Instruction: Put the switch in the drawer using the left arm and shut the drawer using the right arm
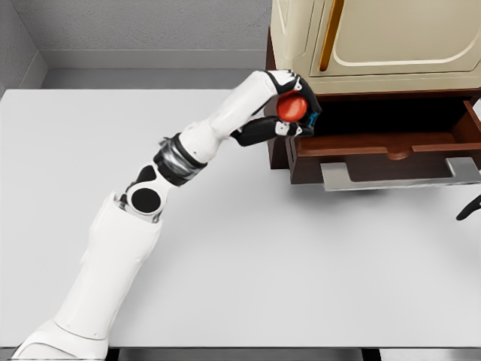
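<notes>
Above the open drawer's (391,154) left end, the left hand (289,113) grips the red switch (291,108).

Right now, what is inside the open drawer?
The drawer stands open, but its front panel and the shadow hide most of the inside; nothing shows in it. The left hand holds the red switch at the drawer's left corner, not yet inside.
</notes>
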`<action>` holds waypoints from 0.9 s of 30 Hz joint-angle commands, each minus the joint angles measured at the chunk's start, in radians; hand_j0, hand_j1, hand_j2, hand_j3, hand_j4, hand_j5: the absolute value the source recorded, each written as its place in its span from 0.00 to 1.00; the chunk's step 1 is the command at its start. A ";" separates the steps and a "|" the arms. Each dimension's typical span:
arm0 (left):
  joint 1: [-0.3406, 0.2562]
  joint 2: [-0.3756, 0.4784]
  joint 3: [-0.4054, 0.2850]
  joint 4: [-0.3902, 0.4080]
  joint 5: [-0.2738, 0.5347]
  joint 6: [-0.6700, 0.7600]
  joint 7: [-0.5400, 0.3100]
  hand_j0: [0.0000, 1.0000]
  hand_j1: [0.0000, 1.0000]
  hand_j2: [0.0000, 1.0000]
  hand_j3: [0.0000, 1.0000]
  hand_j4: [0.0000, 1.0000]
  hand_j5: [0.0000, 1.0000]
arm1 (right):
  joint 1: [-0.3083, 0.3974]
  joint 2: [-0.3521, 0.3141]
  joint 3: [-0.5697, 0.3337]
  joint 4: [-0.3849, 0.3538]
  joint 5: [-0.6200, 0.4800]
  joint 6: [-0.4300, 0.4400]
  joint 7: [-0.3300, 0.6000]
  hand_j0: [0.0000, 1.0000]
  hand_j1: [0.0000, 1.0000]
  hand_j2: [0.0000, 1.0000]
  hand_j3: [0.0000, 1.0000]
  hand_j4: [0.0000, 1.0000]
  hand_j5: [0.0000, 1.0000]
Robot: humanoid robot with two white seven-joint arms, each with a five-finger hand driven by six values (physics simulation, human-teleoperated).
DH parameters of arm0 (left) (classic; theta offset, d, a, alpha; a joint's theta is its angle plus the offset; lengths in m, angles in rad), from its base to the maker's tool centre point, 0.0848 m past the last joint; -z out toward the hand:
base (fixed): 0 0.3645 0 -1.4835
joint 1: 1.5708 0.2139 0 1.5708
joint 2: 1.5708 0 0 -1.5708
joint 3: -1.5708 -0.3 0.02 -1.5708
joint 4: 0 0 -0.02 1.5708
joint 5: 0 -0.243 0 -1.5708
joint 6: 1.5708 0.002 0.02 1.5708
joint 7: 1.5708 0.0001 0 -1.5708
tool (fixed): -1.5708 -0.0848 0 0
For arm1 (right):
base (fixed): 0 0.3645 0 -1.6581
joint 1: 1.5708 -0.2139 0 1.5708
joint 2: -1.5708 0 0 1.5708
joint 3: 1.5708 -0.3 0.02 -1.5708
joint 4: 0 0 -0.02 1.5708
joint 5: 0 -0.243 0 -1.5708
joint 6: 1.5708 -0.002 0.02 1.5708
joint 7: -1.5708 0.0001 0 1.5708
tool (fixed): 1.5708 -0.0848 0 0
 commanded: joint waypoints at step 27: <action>-0.129 -0.004 -0.072 0.136 -0.159 0.001 0.001 0.38 0.38 0.38 0.38 0.38 0.38 | -0.002 -0.001 -0.001 0.000 -0.007 0.003 0.000 0.60 0.60 0.60 0.60 0.60 0.60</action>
